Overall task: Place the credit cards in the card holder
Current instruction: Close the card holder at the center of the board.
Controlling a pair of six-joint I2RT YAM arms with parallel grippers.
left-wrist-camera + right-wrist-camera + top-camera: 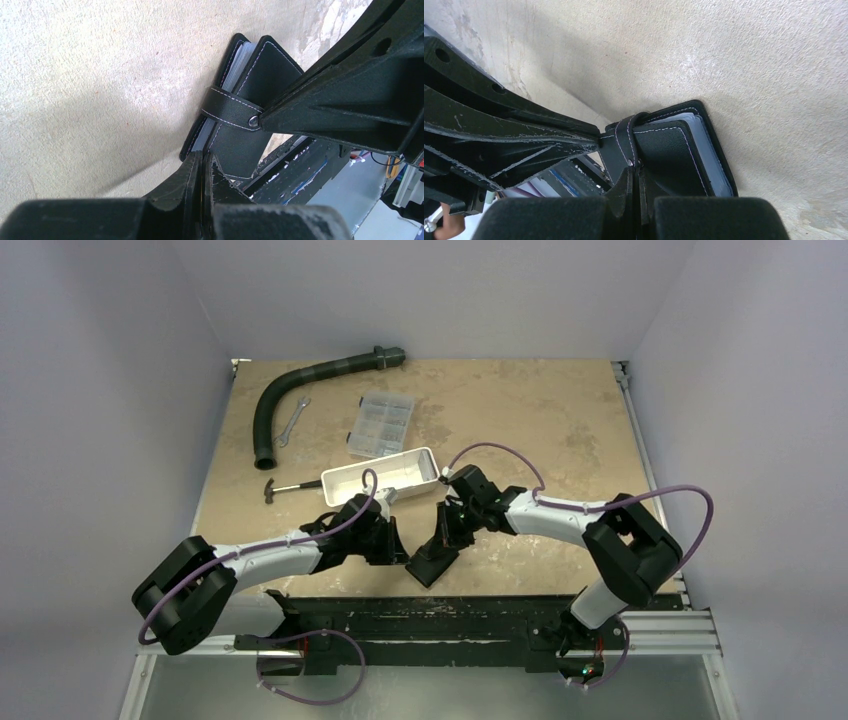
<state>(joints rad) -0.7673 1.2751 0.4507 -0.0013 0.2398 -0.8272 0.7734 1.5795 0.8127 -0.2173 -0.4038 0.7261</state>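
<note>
The black card holder [432,562] lies folded shut near the table's front edge, its strap snapped across the cover. It also shows in the left wrist view [250,75] and the right wrist view [669,150]. Pale bluish-grey edges show between its covers. No loose credit card is in view. My left gripper [400,548] is shut, its tips [202,159] at the holder's near corner. My right gripper [446,538] is shut, its tips [634,169] resting against the strap's snap. The two grippers meet over the holder from opposite sides.
A white tray [380,480] stands just behind the grippers, with a clear compartment box [380,426] farther back. A dark curved hose [300,390], a wrench [290,422] and a small hammer [285,487] lie at the back left. The black front rail [450,615] runs just below the holder.
</note>
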